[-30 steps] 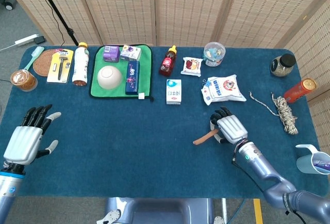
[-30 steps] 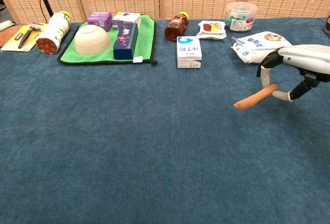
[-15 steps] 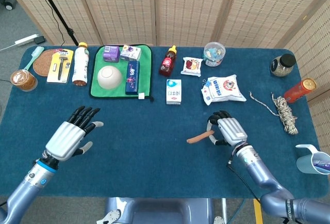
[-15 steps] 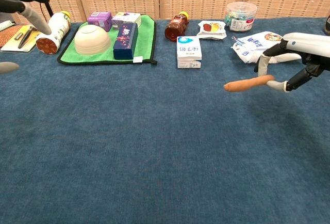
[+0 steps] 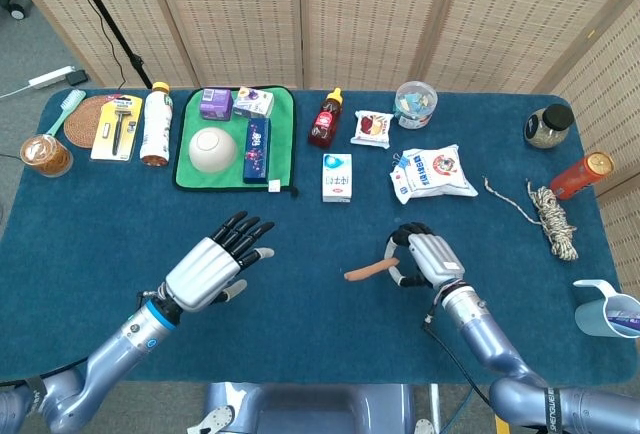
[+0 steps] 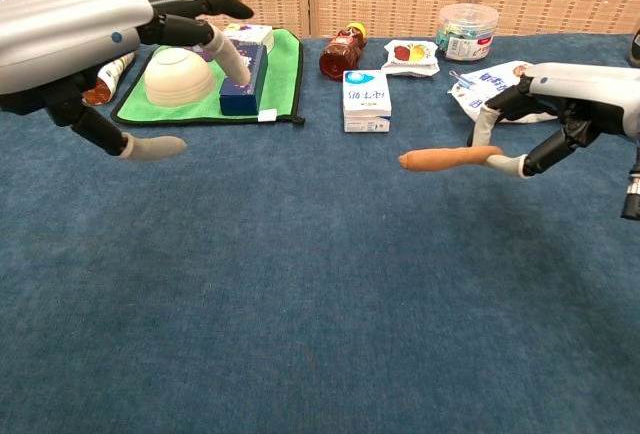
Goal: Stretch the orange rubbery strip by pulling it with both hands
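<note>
The orange rubbery strip (image 5: 368, 272) (image 6: 447, 158) sticks out leftward, lifted above the blue table. My right hand (image 5: 422, 257) (image 6: 560, 114) pinches its right end between thumb and a finger. My left hand (image 5: 212, 265) (image 6: 95, 42) hovers open at centre left, fingers spread toward the strip, a clear gap away from its free end.
A green mat (image 5: 282, 168) with a white bowl (image 5: 211, 149) and boxes lies at the back. A small white box (image 5: 338, 176), a sauce bottle (image 5: 325, 117), a snack bag (image 5: 433, 172) and a tub (image 5: 416, 103) stand behind the strip. Rope (image 5: 553, 218) lies at the right.
My left hand has swept rightward from the table's left edge toward the centre. The right hand has carried the strip leftward and levelled it off.
</note>
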You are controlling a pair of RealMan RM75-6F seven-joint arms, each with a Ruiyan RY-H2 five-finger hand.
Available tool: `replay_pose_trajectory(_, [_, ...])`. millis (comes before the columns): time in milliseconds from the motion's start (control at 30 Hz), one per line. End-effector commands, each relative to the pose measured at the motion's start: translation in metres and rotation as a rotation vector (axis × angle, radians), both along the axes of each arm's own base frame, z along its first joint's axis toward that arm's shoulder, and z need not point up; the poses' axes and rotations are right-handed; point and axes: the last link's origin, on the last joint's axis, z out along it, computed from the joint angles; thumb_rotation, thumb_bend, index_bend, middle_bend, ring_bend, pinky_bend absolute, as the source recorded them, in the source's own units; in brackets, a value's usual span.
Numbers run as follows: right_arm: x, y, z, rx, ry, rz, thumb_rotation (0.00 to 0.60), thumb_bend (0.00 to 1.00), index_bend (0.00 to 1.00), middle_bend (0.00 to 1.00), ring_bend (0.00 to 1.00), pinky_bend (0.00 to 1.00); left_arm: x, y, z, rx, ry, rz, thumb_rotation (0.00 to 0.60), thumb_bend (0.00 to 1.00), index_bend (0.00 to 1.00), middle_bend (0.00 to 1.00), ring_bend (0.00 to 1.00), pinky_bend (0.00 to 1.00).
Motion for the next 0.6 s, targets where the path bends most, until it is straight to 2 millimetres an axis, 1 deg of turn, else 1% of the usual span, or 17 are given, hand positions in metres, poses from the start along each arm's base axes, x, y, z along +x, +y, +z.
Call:
replay_pose_trajectory(33, [0.008,0.0,-0.003,0.013,-0.029,-0.008,0.6,0.46,0.67,0.31,0.15,0.07,0.008,0.004,-0.009,-0.014,-0.006,-0.015,0.585,0.27,0.32,0.06,0.01,0.0])
replay_pose_trajectory(133, [0.011,0.0,-0.004,0.018,-0.044,-0.014,0.6,0.46,0.67,0.31,0.16,0.07,0.013,0.006,-0.014,-0.014,-0.011,-0.023,0.576,0.27,0.34,0.06,0.01,0.0])
replay_pose_trajectory(400, [0.026,-0.004,-0.009,0.049,-0.125,-0.042,0.6,0.46,0.67,0.31,0.16,0.07,0.029,0.008,-0.031,-0.03,-0.025,-0.06,0.578,0.27,0.37,0.06,0.01,0.0])
replay_pose_trajectory(600, [0.031,-0.004,-0.013,0.064,-0.141,-0.049,0.6,0.46,0.67,0.31,0.16,0.07,0.041,0.009,-0.042,-0.025,-0.04,-0.083,0.577,0.27,0.37,0.07,0.01,0.0])
